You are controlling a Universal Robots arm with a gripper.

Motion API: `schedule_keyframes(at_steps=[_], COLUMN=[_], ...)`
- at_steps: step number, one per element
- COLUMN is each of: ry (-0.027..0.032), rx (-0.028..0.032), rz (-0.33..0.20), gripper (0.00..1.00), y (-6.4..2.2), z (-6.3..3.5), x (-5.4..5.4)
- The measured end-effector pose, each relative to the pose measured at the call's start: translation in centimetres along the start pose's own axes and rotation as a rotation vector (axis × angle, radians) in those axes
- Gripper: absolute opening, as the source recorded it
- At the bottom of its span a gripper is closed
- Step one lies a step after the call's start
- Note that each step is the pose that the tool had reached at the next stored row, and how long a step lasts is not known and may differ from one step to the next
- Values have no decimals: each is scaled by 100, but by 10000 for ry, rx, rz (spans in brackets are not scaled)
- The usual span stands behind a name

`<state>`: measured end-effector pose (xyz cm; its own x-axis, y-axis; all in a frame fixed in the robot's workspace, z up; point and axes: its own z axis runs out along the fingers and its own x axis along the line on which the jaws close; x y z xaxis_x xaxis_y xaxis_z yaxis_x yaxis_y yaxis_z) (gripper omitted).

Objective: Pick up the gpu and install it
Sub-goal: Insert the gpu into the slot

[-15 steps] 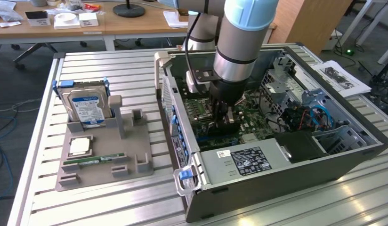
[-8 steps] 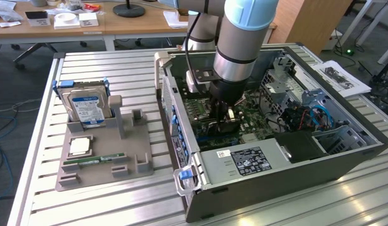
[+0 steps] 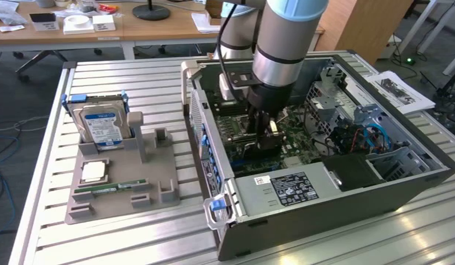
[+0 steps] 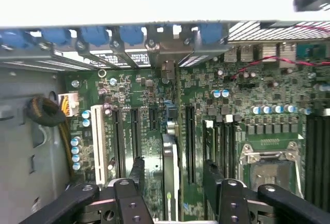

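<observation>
The gpu (image 4: pixel 170 154) stands on edge in a slot of the green motherboard (image 4: pixel 134 95), seen from above as a thin dark card running toward the case's rear bracket openings. My gripper (image 4: pixel 174 168) straddles it, open. One black finger (image 4: pixel 137 170) stands clear on one side of the card and the other on the opposite side, with a gap on both sides. In the exterior view my gripper (image 3: pixel 266 139) reaches down into the open computer case (image 3: pixel 345 190), low over the motherboard.
On the exterior view's left a grey holder (image 3: pixel 132 182) carries a silver hard drive (image 3: pixel 102 126), a CPU (image 3: pixel 93 171) and a green RAM stick (image 3: pixel 110 189). Inside the case are the power supply (image 3: pixel 286 190), drive cages (image 3: pixel 345 110), cables and the CPU socket (image 4: pixel 268 164).
</observation>
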<state>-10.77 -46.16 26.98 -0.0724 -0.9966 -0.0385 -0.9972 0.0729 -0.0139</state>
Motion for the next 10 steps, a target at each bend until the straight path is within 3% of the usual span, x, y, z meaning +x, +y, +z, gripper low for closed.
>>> schedule_keyframes(at_steps=[10], ry=[0], rx=[7], rz=[-1], gripper=[58], y=[-6], z=[-421], x=[-16])
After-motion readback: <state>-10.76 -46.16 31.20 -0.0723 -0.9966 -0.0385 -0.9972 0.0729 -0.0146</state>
